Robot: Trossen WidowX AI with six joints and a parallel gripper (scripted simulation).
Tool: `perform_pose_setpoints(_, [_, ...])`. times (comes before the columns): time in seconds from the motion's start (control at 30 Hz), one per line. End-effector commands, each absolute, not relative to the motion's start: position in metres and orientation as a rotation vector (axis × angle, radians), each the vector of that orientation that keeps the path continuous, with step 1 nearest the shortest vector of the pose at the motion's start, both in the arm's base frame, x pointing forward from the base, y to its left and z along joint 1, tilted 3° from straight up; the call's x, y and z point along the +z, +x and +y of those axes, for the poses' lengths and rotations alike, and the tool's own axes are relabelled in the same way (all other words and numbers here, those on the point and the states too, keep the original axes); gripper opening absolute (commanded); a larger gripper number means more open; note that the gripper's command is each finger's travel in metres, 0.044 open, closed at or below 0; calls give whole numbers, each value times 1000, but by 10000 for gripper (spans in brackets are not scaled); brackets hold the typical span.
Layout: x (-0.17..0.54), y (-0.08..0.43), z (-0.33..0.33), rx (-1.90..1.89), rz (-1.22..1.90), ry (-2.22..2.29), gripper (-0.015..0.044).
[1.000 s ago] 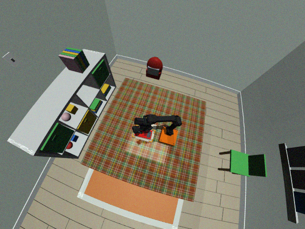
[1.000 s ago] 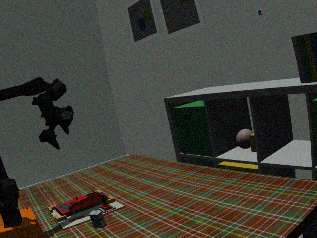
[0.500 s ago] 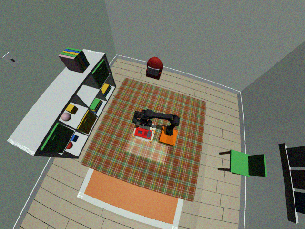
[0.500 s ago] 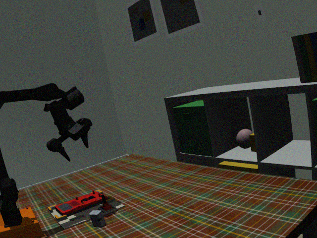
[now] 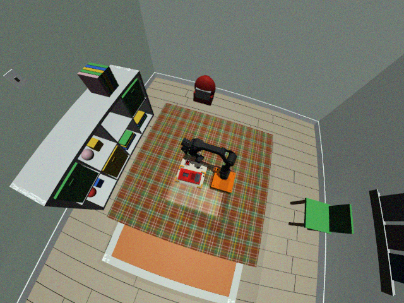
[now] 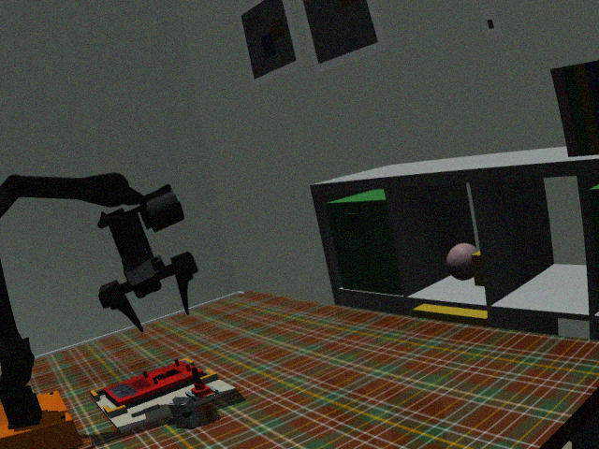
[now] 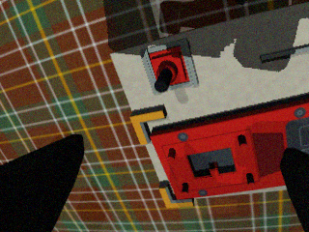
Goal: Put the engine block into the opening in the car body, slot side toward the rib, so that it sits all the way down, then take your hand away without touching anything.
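Observation:
The red car body [image 5: 180, 178] [image 6: 168, 378] [image 7: 261, 183] lies on the cream board [image 6: 126, 424] [image 7: 227, 99] between yellow corner pieces. Its opening [image 7: 223, 158] shows in the wrist view, with a small red rib at the lower edge and no block in it. The grey engine block [image 6: 187, 414] stands beside the board's near side in the exterior view; I cannot make out its slot side. In the top view the arm seems to hide it. My gripper [image 6: 164, 322] [image 7: 183, 151] is open and empty, high above the board.
A red piece with a black lever [image 6: 197, 387] [image 7: 166, 72] stands in a grey holder on the board. The orange arm base [image 5: 223, 184] [image 6: 51, 401] is beside the board. The plaid rug [image 5: 235, 211] [image 6: 362, 377] lies beneath. The shelf unit [image 5: 65, 130] stands farther off.

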State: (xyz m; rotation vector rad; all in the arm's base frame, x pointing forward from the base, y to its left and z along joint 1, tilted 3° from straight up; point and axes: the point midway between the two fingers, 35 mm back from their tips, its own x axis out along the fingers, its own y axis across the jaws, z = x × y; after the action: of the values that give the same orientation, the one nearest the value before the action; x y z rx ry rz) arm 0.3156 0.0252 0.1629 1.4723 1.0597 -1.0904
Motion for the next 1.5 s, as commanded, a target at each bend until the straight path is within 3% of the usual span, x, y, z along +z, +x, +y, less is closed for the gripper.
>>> perform_pose_setpoints(0.0, [151, 313, 6, -1201, 1013, 1524, 440])
perform_pose_setpoints(0.47, [114, 293, -70, -1612, 774, 1743, 440])
perform_pose_setpoints(1.47, [45, 302, -72, -1617, 771, 1746, 440])
